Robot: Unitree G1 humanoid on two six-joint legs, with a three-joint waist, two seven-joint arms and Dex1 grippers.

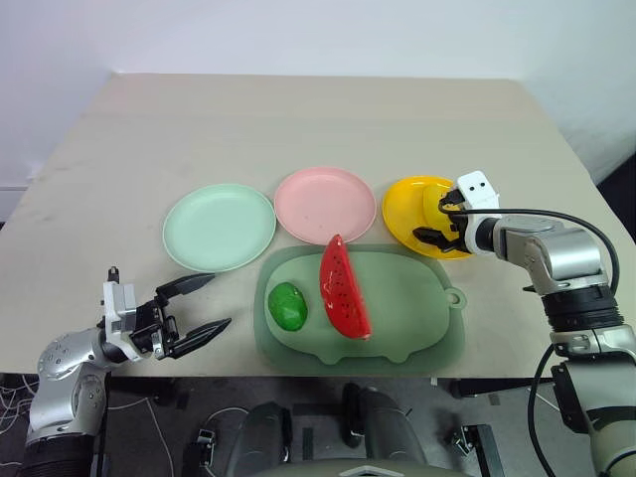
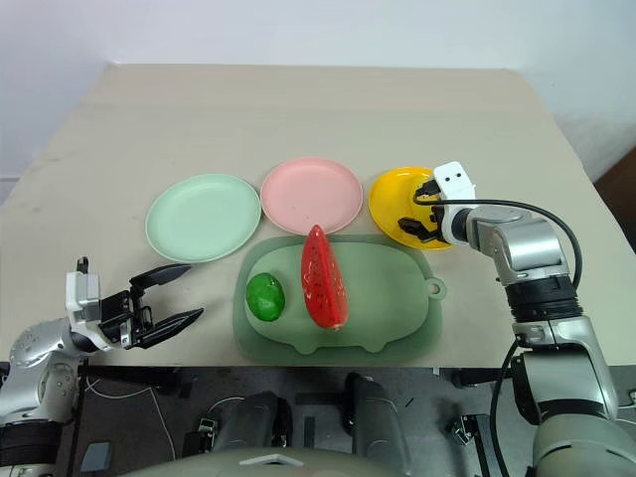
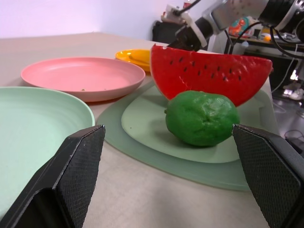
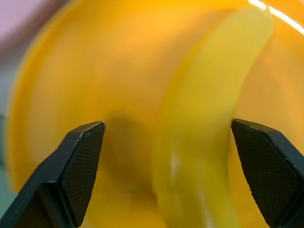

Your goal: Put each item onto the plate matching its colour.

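From the head camera you see the table [image 1: 298,129] with three plates in a row: the mint green plate [image 1: 219,227] on the left, the pink plate [image 1: 325,204] in the middle and the yellow plate [image 1: 405,214] on the right. Just in front of them lies the pale green pig-shaped board [image 1: 407,318]. On that board the watermelon wedge [image 1: 343,288] stands on edge, and the green fruit [image 1: 287,306] sits just beside it on the left. Your right gripper [image 1: 443,221] is over the yellow plate with its fingers spread wide. The banana [image 1: 434,204] lies on that plate beneath it. Your left gripper [image 1: 201,305] hangs near the table's front edge, left of the board, jaws wide and empty.

From the left wrist you look between two wide-spread black fingers [image 3: 71,180] at the green fruit [image 3: 202,118], with the watermelon wedge [image 3: 209,73] just behind it. The mint green plate [image 3: 33,128], pink plate [image 3: 83,76] and a sliver of yellow plate [image 3: 135,56] lie beyond, and the other arm's gripper [image 3: 187,38] is above the yellow one.

From the right wrist the banana [image 4: 204,118] lies on the yellow plate [image 4: 85,61], between fingers [image 4: 78,161] spread wide, close beside the right one.
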